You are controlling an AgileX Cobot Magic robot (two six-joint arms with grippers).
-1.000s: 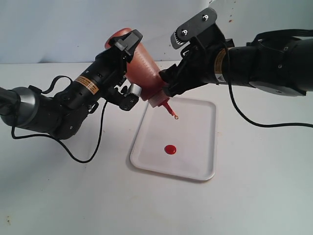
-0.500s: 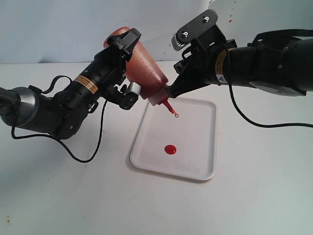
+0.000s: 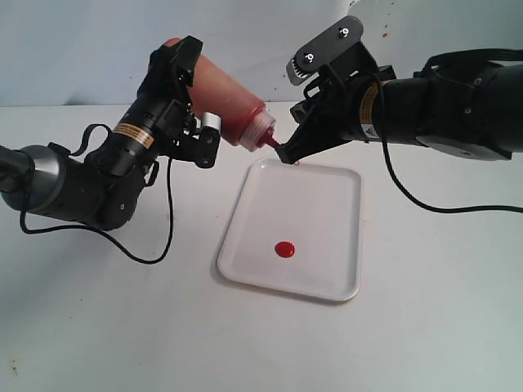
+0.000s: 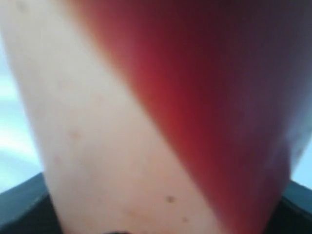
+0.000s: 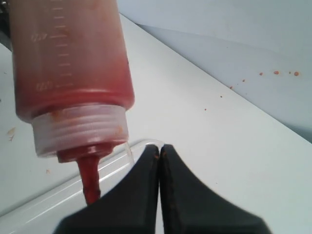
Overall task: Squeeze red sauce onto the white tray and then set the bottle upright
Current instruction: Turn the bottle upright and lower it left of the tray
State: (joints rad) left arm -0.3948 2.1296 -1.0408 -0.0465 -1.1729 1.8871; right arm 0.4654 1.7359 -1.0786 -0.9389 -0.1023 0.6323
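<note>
My left gripper (image 3: 194, 100) is shut on the bottle (image 3: 233, 110), a translucent cylinder smeared orange-red inside. It holds the bottle tilted in the air, base up to the left. The red nozzle (image 3: 274, 145) points down to the right, over the far left corner of the white tray (image 3: 323, 196). In the left wrist view the bottle (image 4: 161, 117) fills the frame. My right gripper (image 3: 287, 155) is shut just beside the nozzle (image 5: 89, 183). Its fingertips (image 5: 159, 148) press together with nothing seen between them. A clear tether runs behind one finger. A round blob of red sauce (image 3: 284, 249) lies on the tray.
The tray sits on a plain white tabletop (image 3: 441, 327). A black cable (image 3: 143, 257) loops on the table left of the tray. Small red specks dot the back wall (image 5: 275, 73). Both arms reach in above the tray's far end.
The left gripper has swung the bottle up and back, lifting the nozzle from above the tray's middle to its far corner. The right gripper's jaws, open at the bottle's neck, have shut.
</note>
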